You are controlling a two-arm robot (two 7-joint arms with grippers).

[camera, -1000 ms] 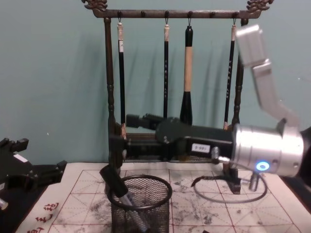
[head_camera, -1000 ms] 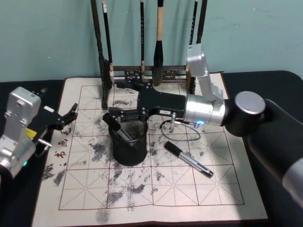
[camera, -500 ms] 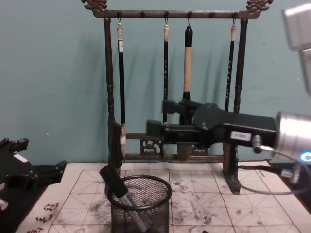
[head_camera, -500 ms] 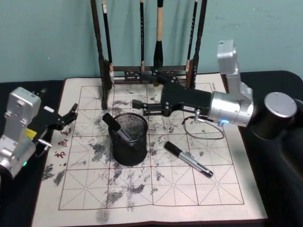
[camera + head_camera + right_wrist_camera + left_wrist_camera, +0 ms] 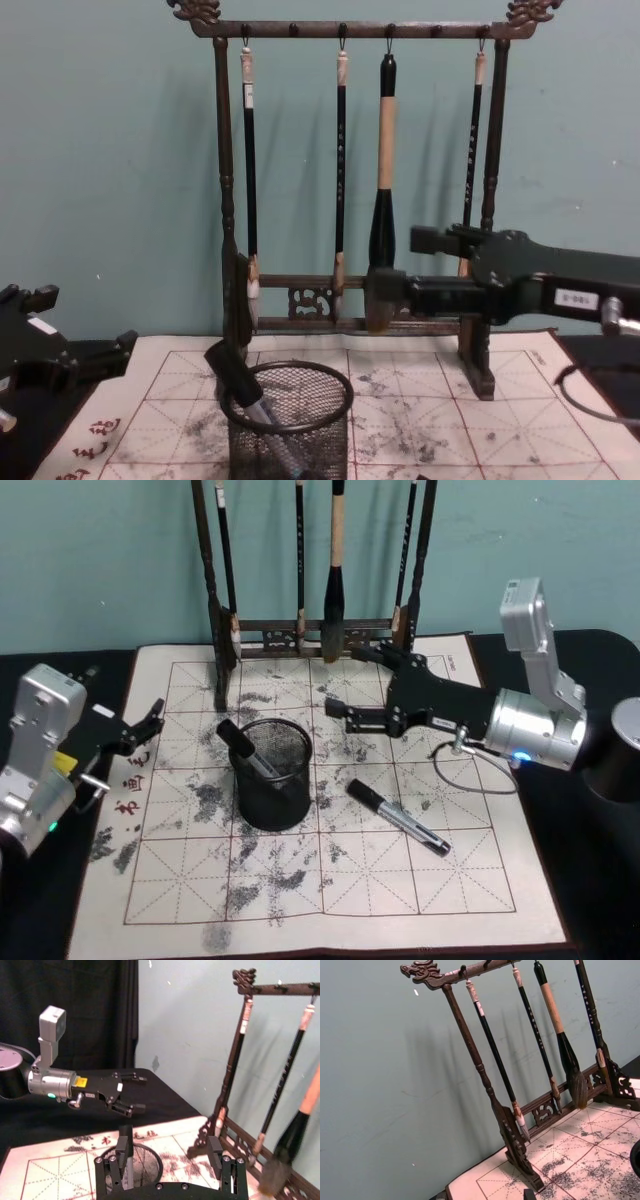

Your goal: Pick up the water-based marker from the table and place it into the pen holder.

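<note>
The pen holder [image 5: 273, 777] [image 5: 290, 420], a round black mesh cup, stands on the ink-stained mat. A black-capped marker [image 5: 240, 742] [image 5: 233, 374] leans inside it, cap up past the rim. A second marker [image 5: 398, 817] lies flat on the mat to the right of the cup. My right gripper [image 5: 352, 683] [image 5: 404, 266] hovers open and empty above the mat, to the right of and behind the cup and apart from it. My left gripper [image 5: 143, 729] [image 5: 131, 1092] rests open at the mat's left edge.
A tall dark wooden rack of hanging calligraphy brushes [image 5: 300, 630] [image 5: 345, 160] [image 5: 520, 1110] stands along the back of the mat [image 5: 330, 870], close behind my right gripper. A loop of cable [image 5: 475, 770] hangs from the right arm. Black cloth covers the table around the mat.
My right gripper has drawn back from over the pen holder to the right, open. The marker stays leaning in the cup. The left arm has not moved.
</note>
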